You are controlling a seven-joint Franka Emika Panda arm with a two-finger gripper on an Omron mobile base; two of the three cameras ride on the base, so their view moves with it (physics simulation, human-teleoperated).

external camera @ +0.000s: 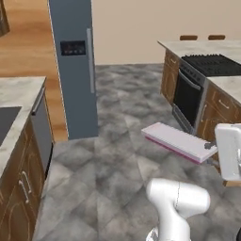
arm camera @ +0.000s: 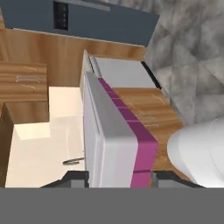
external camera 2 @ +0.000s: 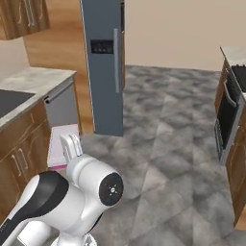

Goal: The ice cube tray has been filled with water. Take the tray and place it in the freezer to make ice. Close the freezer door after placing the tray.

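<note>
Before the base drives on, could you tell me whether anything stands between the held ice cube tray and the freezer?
Nothing visible does: bare floor lies between the ice cube tray, held in the pincer, and the freezer. Its screen door stands swung out toward the room.

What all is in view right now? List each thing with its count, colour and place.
Thin long rectangular ice cube tray: one, pale lilac-white top, magenta-pink edge; held above the floor in front of the oven.
Tall freezer door with black dispenser screen: one, dark slate-grey, long grey handle; standing on the far side of the floor.
Built-in oven: one, black, in wood cabinetry at right.
Black cooktop: one, on the counter above the oven.
Light grey dishwasher front: one, under the left counter.
Stone-look counter: pale grey, left side.
Tool: one, dark fingers shut on the tray's end.
</note>
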